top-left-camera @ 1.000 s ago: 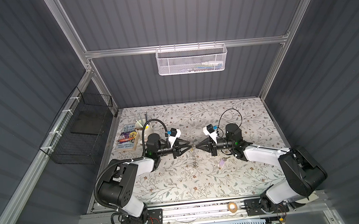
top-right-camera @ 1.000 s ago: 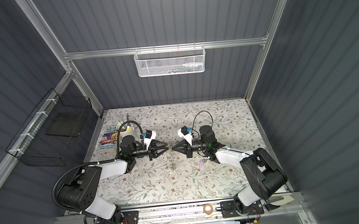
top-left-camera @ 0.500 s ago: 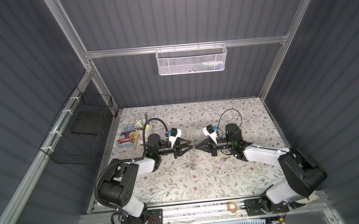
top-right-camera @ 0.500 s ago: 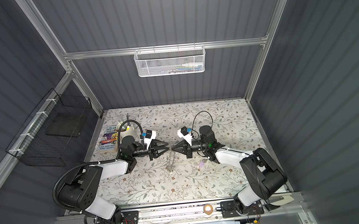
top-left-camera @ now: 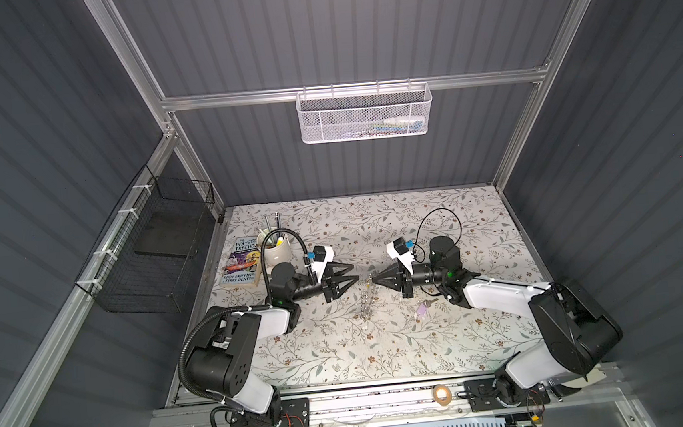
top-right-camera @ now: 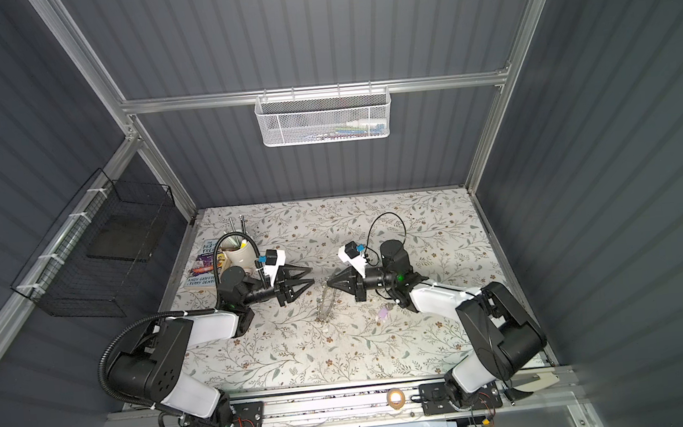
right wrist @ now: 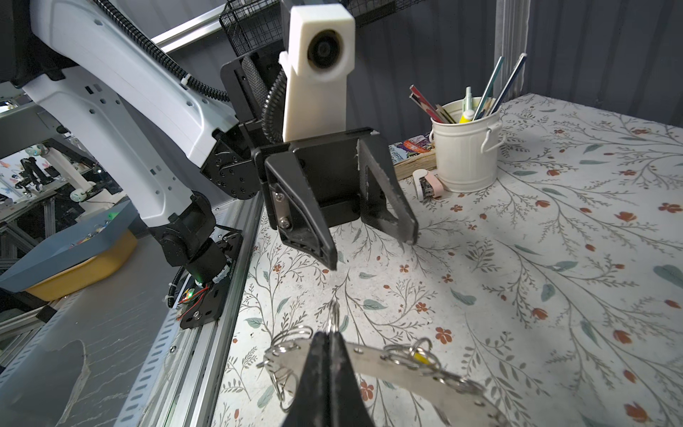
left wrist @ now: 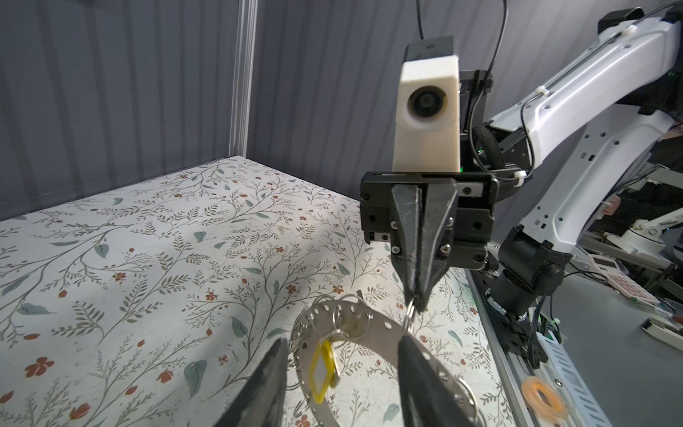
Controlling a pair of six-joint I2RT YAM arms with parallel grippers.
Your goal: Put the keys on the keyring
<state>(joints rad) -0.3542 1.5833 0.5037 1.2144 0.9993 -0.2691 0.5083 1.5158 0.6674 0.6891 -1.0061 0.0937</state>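
Above floral tabletop (top-left-camera: 342, 348), right gripper (top-left-camera: 374, 279) pinches perforated grey keyring (right wrist: 369, 364); left gripper (top-left-camera: 355, 272) gapes.

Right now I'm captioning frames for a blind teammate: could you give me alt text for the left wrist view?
The right gripper, shut, pinches a wire loop on the rim of the grey keyring above the floral table. A yellow key tag hangs from the ring's loops, and the open left gripper frames it in the foreground.
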